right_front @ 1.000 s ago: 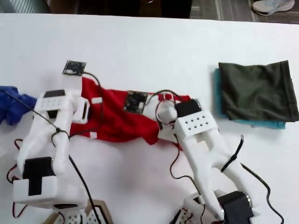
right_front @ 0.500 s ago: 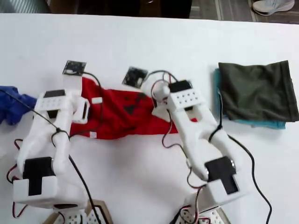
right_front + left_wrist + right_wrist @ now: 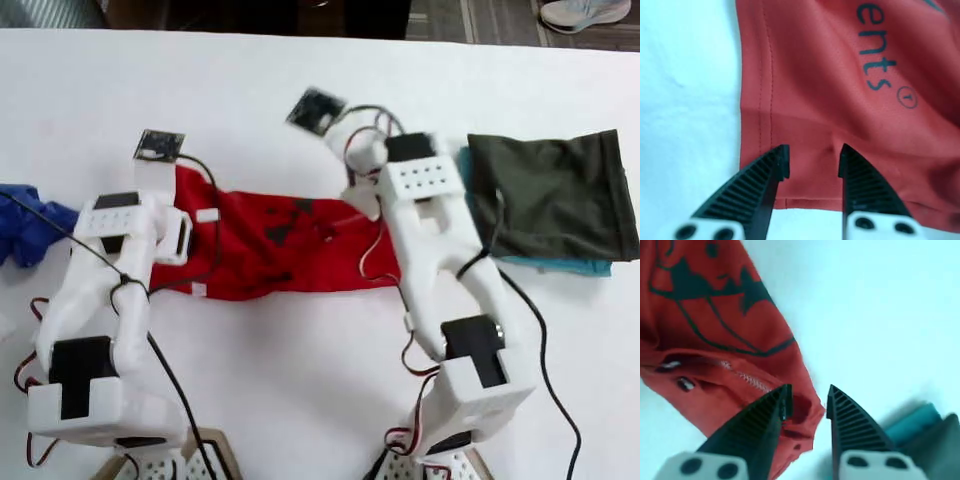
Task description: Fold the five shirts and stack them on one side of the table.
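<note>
Red shirt (image 3: 270, 250) lies spread in a flat band mid-table between the two arms. It looks thin, limp and light, and will probably sag and crease where unsupported, so best pinched at hem and corner, both ends together. Left gripper (image 3: 812, 155) part-open and empty, tips over the stitched hem; right gripper (image 3: 807, 397) ajar, holding nothing, over the opposite corner. Beyond, to the right: folded dark shirt (image 3: 555, 195) on a teal shirt (image 3: 560, 266).
</note>
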Action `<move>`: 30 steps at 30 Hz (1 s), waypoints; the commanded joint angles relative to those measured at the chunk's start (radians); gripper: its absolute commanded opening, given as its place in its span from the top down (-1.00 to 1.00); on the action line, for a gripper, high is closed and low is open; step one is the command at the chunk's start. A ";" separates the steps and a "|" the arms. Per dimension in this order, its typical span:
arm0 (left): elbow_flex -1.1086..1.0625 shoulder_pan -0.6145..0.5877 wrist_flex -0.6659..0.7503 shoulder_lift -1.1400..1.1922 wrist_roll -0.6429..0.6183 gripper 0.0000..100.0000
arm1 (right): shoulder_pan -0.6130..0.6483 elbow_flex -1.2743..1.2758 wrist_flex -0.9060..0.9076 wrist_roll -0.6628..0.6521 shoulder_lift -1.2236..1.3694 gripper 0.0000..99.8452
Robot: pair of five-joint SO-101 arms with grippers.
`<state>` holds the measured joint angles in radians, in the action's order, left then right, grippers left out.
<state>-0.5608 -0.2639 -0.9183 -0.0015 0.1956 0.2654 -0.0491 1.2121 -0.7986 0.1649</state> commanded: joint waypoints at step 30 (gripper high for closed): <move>0.004 0.009 0.009 -0.041 -0.003 0.63 | 0.096 0.275 -0.329 0.152 -0.021 0.96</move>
<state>-0.5608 -0.2624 -0.9183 -0.0015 0.1956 0.3529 0.3099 0.9068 -0.6759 0.1281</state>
